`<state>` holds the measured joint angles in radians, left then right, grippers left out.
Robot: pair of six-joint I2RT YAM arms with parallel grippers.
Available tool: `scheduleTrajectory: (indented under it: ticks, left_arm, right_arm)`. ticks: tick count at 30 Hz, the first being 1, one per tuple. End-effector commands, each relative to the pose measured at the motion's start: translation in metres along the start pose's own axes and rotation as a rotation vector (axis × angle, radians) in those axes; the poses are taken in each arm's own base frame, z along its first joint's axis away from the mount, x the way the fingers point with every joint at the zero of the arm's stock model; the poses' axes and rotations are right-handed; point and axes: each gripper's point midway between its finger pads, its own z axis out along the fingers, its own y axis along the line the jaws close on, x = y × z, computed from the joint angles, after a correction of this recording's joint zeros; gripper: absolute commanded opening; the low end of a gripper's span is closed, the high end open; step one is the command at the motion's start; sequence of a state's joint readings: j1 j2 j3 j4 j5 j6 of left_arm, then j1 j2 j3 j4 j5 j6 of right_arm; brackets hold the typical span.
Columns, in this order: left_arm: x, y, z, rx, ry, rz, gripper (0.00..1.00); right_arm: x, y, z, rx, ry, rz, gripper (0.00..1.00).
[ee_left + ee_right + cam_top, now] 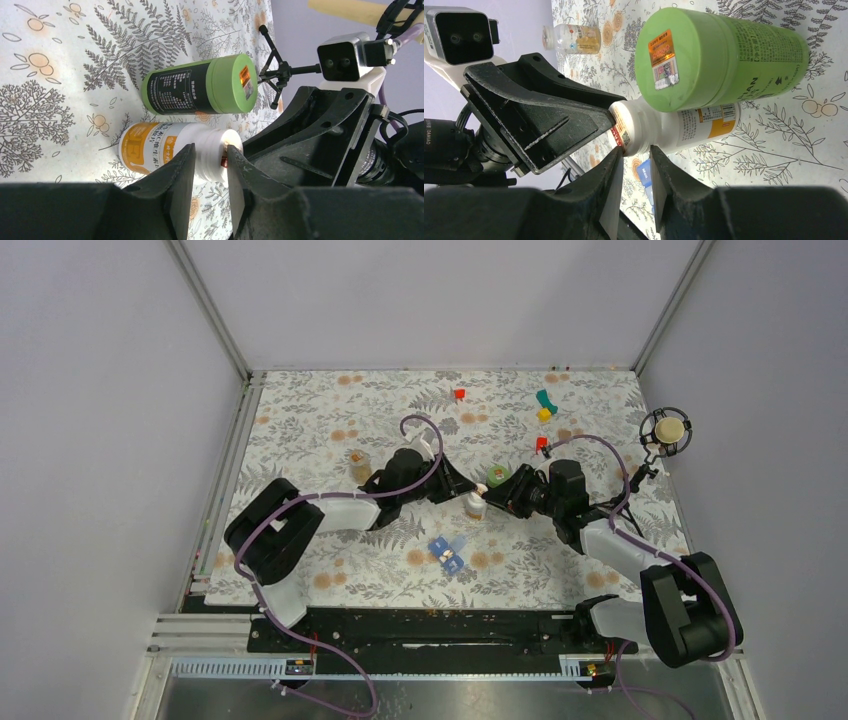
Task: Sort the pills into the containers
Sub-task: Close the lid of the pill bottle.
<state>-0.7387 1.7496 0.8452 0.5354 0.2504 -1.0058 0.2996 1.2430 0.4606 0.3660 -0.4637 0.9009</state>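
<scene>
Pinching narrow around the ridged white cap of a white plastic pill bottle with an orange label (150,147), the left hand (211,161) has a finger on each side of that cap, low in the centre of its own wrist view, and looks clamped on it. The right hand (634,152) comes from the opposite side and also stands narrow. Its fingertips are just at the bottle's neck, and patterned cloth shows through the gap, so I cannot tell whether it grips anything.

Just beside the white bottle, above it in both wrist views, stands a fat green plastic bottle with a green lid (724,55), lid on. A small clear bottle with a pale cap (571,39) sits well apart, at the upper left of the right wrist view. The translucent blue plastic pill box of square compartments (447,552) lies on the floral counter (330,420), below the two hands in the overhead view, near the bottles but apart from them.

The task looks to be early but already under way. No loose pill is visible, no bottle shows open, and the compartments are too small to read. Opening the white bottle appears to be the step in hand. Getting pills out and dividing them among the compartments is all left.
</scene>
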Motion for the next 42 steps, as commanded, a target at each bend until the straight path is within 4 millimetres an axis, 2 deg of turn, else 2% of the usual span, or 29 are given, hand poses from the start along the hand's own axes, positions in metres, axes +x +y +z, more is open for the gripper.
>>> scheduleTrajectory:
  ticks: [1, 4, 10, 12, 18, 23, 24, 26, 29, 31, 42]
  left_arm:
    - [0.007, -0.006, -0.004, 0.051, 0.030, -0.004, 0.26]
    - [0.012, -0.002, -0.003, 0.053, 0.041, -0.016, 0.21]
    - [0.020, 0.003, -0.005, 0.055, 0.052, -0.026, 0.21]
    - [0.022, 0.006, -0.006, 0.051, 0.052, -0.025, 0.23]
    - [0.026, 0.000, -0.005, 0.073, 0.068, -0.002, 0.36]
    - [0.025, -0.003, -0.004, 0.077, 0.071, 0.010, 0.39]
    - [0.025, -0.003, -0.004, 0.074, 0.072, 0.011, 0.39]
    - [0.025, -0.004, -0.004, 0.075, 0.072, 0.012, 0.37]
    - [0.027, 0.000, -0.003, 0.066, 0.078, 0.011, 0.29]
    - [0.028, 0.002, -0.003, 0.061, 0.081, 0.009, 0.25]
    - [0.034, 0.009, -0.001, 0.044, 0.100, 0.003, 0.13]
  right_arm:
    - [-0.006, -0.003, 0.003, 0.021, -0.008, -0.006, 0.34]
    - [-0.007, -0.003, 0.004, 0.019, -0.018, 0.004, 0.37]
    - [-0.009, -0.005, 0.006, 0.023, -0.024, 0.020, 0.40]
    - [-0.007, -0.008, 0.007, 0.031, -0.018, 0.026, 0.39]
    - [-0.002, -0.016, 0.008, 0.042, -0.017, 0.049, 0.21]
    - [0.000, -0.019, 0.008, 0.045, -0.019, 0.056, 0.11]
    - [-0.001, -0.018, 0.008, 0.042, -0.019, 0.055, 0.12]
    - [-0.001, -0.016, 0.008, 0.037, -0.014, 0.050, 0.19]
    - [-0.003, -0.012, 0.009, 0.029, -0.012, 0.038, 0.32]
    - [-0.004, -0.010, 0.009, 0.027, -0.011, 0.030, 0.36]
    - [-0.004, -0.012, 0.014, 0.038, 0.011, 0.024, 0.37]
